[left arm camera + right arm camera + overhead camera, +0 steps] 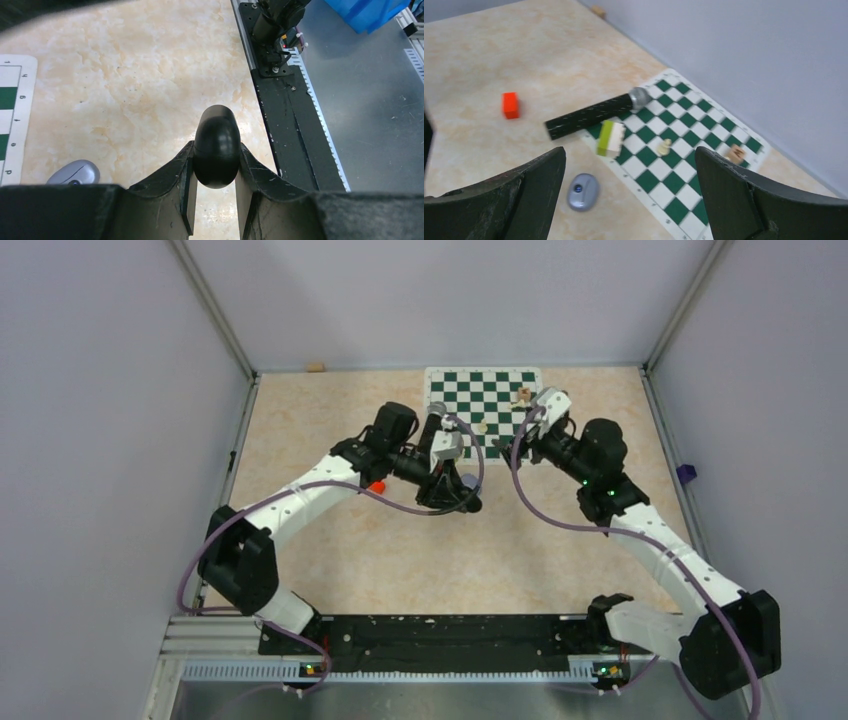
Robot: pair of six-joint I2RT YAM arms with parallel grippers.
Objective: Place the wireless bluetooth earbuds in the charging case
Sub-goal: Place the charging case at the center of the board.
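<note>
The left hand [216,152] is clamped on a glossy black piece [216,130], rounded like a capsule, with both fingers pressed against its sides and its top poking out past the fingertips. It could be a bud or the case; the wrist view is too close to settle it, but the piece hangs clear above the counter [140,75]. Down at the lower left of that same view a pale purple piece [73,173] lies on the counter, oval and low, just beside the edge of the chessboard [10,110] and apart from the black one. Over on the other side the right hand [629,152] hangs spread wide with nothing between its fingers, above the board's near edge. Below it the pale purple piece shows again, with a dark dot on top. A black microphone [594,116] lies half on the board, its grey head on the squares, and a green-and-white brick [611,138] sits just beside it. A pale pawn [665,146] stands upright further in, and a red block [510,105] sits alone on the counter, well apart from the board.
</note>
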